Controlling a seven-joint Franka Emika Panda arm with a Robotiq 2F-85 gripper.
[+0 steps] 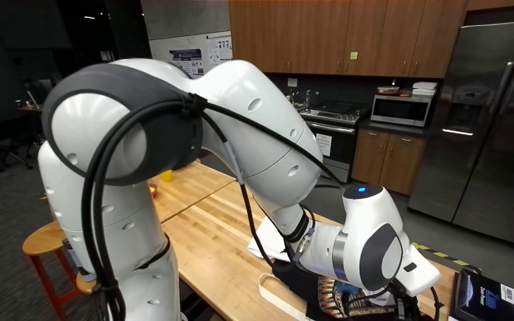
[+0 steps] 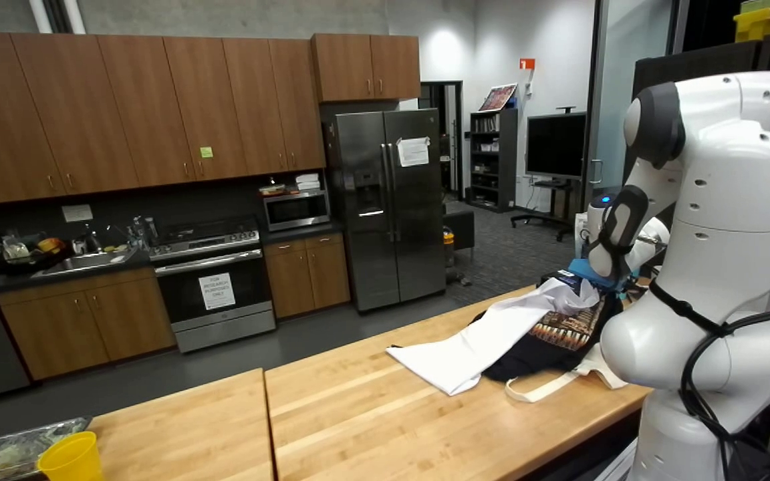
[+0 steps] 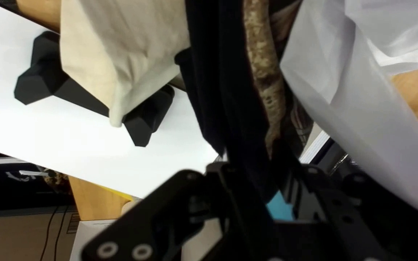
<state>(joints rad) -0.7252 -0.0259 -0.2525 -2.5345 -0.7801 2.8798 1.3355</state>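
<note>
A black cloth with a patterned print [image 1: 335, 296] lies bunched on the wooden table in both exterior views [image 2: 569, 327]. My gripper [image 3: 256, 170] is closing on a fold of this black cloth, which also fills the middle of the wrist view [image 3: 227, 94]. A white cloth [image 2: 478, 341] lies partly over the black one and drapes up toward the gripper; it also shows in the wrist view [image 3: 368, 108]. A cream cloth with a strap [image 2: 542, 389] lies at the table's near edge and hangs beside the black cloth in the wrist view [image 3: 122, 47]. The fingertips are hidden in the exterior views.
The wooden table [image 2: 358, 414] runs under the cloths. A black box [image 1: 487, 294] lies beyond the gripper. A yellow cup [image 2: 72, 459] and a clear food tray [image 2: 17, 449] stand at the far end. A stool [image 1: 45, 238] stands near the arm's base.
</note>
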